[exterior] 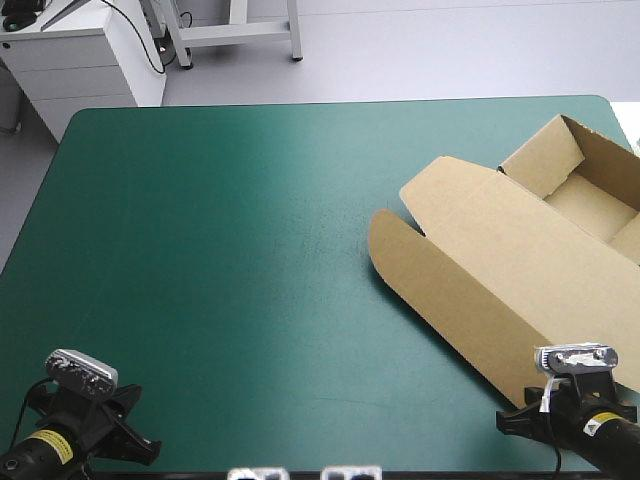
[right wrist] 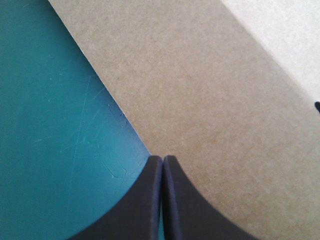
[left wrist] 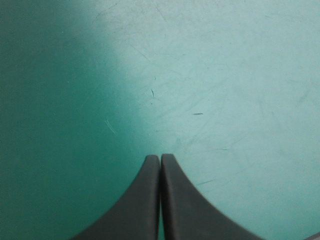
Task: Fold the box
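Left hand point(left wrist: 160, 158) and right hand point(right wrist: 163, 158) at the near edge of the surface point(exterior: 220, 250); one brown box point(exterior: 500, 270) toward its right edge.
Two hands, each with its black fingers pressed together. The left one is over bare teal-green cover point(left wrist: 225, 75) by the near left corner. The right one's tip sits at the long edge of the box's flat lid point(exterior: 480, 300) by the near right corner; contact with the board cannot be made out. The open tray point(exterior: 590, 200) stands with raised walls toward the far right corner, its right part cut off. Two rounded flaps point(exterior: 385, 250) end the lid.
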